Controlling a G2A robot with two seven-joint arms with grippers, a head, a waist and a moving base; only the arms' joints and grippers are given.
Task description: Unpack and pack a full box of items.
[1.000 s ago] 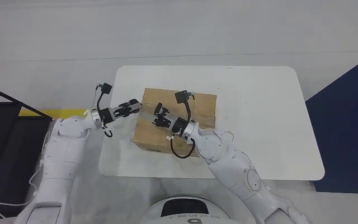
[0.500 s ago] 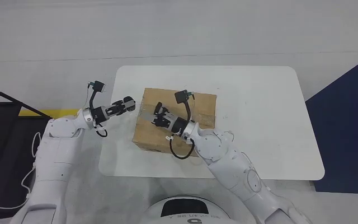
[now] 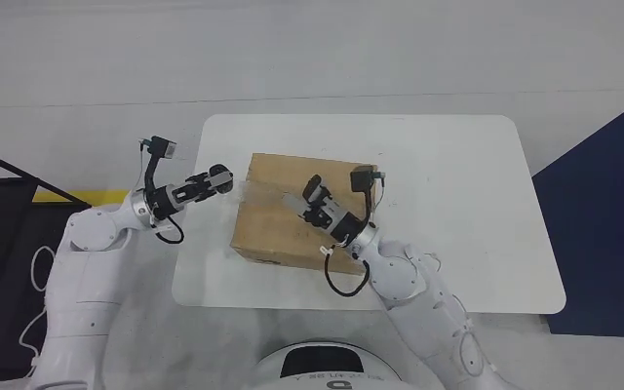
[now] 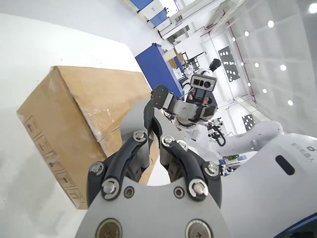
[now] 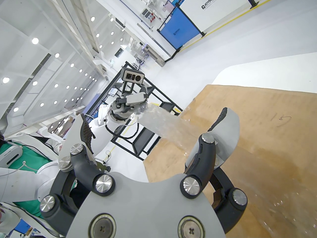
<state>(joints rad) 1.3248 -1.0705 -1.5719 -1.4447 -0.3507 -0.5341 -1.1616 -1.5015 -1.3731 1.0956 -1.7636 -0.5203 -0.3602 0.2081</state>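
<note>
**boxfan:** Where was the box [image 3: 273,229] at that point?

**armwatcher:** It sat flat on the left half of the white table [image 3: 439,195], flaps down. You could see it from the left wrist [image 4: 74,105] and the right wrist [image 5: 260,137] too.

**boxfan:** And the 2 grippers?

**armwatcher:** The left gripper [image 3: 222,179] hung just off the box's left edge, over the table. Its fingers [image 4: 151,125] were pinched together on the end of a clear tape strip [image 5: 161,122]. The strip ran from the box top out to that gripper [image 5: 143,105], lifted off the cardboard. The right gripper [image 3: 310,192] was above the box top near the middle, with its jaws spread wide and nothing between them [image 5: 156,127]. Both fingers hung over the cardboard.
</note>
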